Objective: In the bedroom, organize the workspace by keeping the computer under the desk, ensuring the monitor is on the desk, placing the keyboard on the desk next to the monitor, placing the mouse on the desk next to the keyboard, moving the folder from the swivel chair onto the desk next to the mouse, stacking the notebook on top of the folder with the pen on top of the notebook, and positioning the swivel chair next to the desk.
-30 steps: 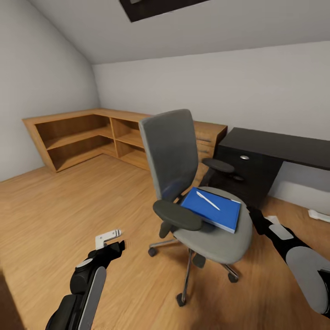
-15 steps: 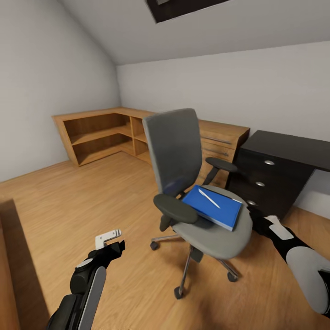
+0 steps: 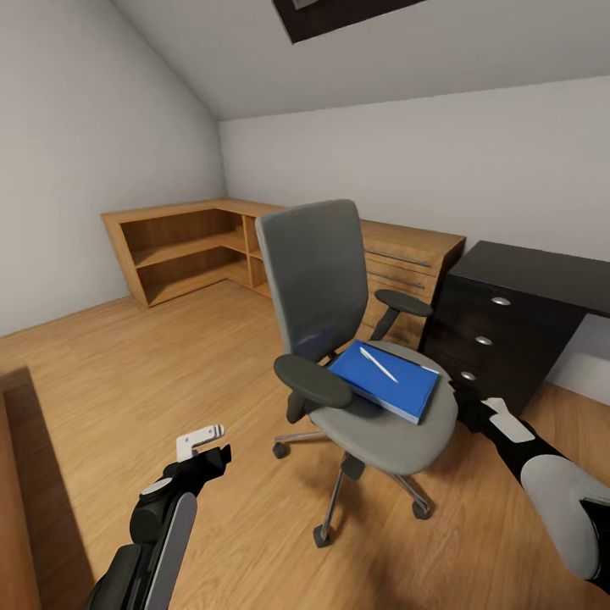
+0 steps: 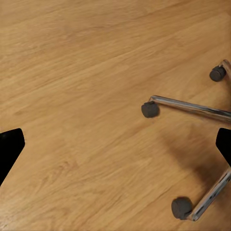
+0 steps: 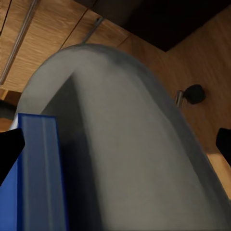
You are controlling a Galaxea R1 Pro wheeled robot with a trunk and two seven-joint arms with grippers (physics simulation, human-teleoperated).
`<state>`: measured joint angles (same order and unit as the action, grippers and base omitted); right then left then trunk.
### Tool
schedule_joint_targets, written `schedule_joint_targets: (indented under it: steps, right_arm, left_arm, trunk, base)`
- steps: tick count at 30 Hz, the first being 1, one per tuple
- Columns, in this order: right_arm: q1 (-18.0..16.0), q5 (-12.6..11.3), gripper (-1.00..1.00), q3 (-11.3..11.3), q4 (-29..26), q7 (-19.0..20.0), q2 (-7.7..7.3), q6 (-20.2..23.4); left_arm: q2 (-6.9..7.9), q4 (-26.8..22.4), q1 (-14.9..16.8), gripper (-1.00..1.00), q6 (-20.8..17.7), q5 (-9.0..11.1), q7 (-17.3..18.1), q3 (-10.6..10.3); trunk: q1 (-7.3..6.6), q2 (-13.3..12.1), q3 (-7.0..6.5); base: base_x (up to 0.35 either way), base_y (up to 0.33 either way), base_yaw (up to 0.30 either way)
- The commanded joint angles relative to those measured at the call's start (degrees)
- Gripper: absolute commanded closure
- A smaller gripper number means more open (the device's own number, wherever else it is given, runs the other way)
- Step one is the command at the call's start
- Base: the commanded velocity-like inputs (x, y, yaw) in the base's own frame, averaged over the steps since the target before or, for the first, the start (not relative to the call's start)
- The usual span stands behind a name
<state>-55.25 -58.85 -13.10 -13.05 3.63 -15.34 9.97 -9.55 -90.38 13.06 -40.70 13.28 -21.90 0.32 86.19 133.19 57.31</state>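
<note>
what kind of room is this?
Looks like an attic bedroom with a workspace: sloped grey ceiling with a skylight, oak floor, low corner shelving, a grey swivel chair holding a blue folder, and a black drawer unit beside it.

Swivel chair (image 3: 356, 339) on the oak floor (image 3: 127, 381), carrying a stack.
The blue folder (image 3: 385, 383) lies flat on the grey seat, the white pen (image 3: 378, 363) on top; the seat's edge sits between the right jaws; chrome legs and castors stand on the floor ahead of the left jaws.
</note>
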Motion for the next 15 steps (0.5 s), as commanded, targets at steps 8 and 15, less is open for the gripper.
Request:
schedule_joint_targets:
  steps: [8,15]
  right_arm:
    - [-0.03,-0.21,-1.00,-0.40,-0.08,0.16,0.41,0.32]
    - [-0.03,-0.16,-1.00,-0.35,-0.06,0.10,1.08,0.28]
  left_arm:
    - [-0.03,0.00,0.03,-1.00,-0.17,0.61,-0.43,-0.06]
    - [-0.11,0.01,0.03,-1.00,-0.17,0.61,-0.43,-0.07]
  trunk:
    - [-0.01,0.02,0.05]
    - [-0.01,0.02,0.05]
  base:
    - [-0.024,0.000,0.000]
    - [-0.241,0.000,0.000]
